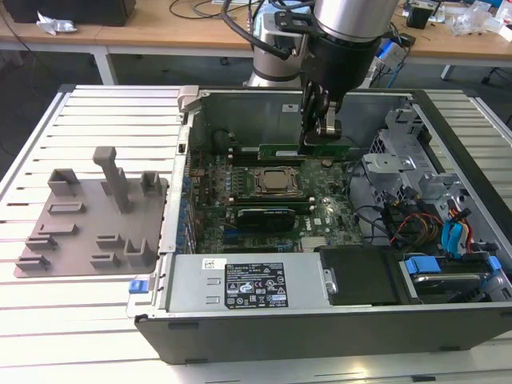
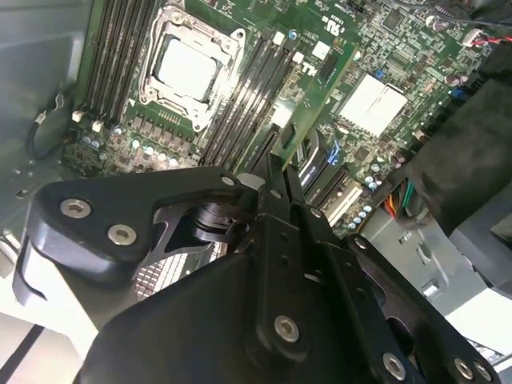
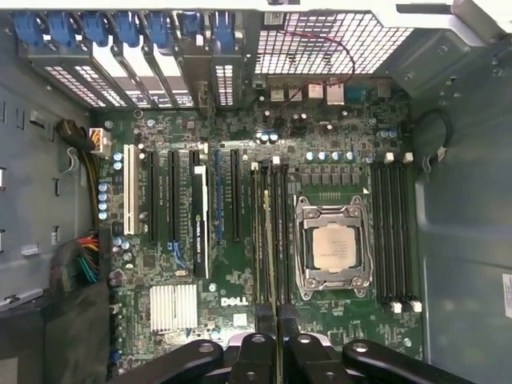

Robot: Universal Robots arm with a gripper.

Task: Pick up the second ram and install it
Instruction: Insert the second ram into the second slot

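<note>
second ram point(image 1: 280, 150), where's it at from your spot? — A

It's up in the gripper point(image 1: 318, 141), which is clamped right onto it. The stick's lying level inside the open computer case point(image 1: 320, 340). In the exterior view it shows at about 12 o'clock off the processor socket point(image 1: 276, 182), long side running 9 to 3. — B

seated or not? — A

Honestly can't tell, might be just over the black memory slots point(image 3: 260, 240). In the first wrist view it's edge-on between the fingers point(image 3: 254, 346), lined up along those slots right beside the socket. The grey plastic plate point(image 1: 88, 216) sits outside at 9 o'clock off the case, well apart from the stick, on the slatted table point(image 1: 104, 112). — B
</note>
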